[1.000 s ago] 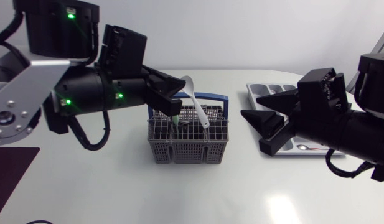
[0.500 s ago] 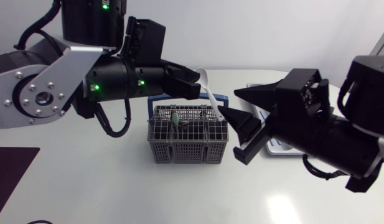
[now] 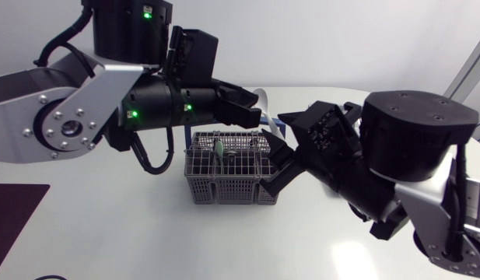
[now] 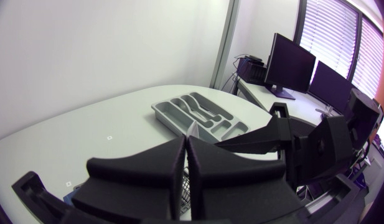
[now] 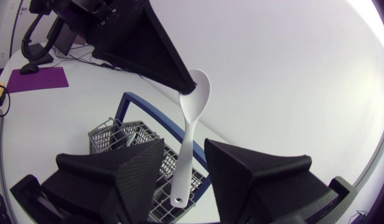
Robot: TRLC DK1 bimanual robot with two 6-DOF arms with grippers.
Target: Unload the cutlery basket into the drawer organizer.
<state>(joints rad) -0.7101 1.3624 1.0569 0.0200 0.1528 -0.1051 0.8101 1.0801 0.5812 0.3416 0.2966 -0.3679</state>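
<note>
Swung inward, right claw gapes around one white spoon clamped in left claw above one basket.

A glossy white worktop with a rounded far edge stands before a plain white wall; a dark purple mat lies at its near left edge, a soft glare nearer right

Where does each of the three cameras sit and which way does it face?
Head view: above the table, looking down on the cutlery basket; left gripper and right gripper show.
Left wrist view: on the left arm, facing the drawer organizer; own gripper shut, right gripper beyond.
Right wrist view: on the right arm, facing the white spoon; own gripper open around its handle.
Shared: both wrist views show both grippers.
</note>
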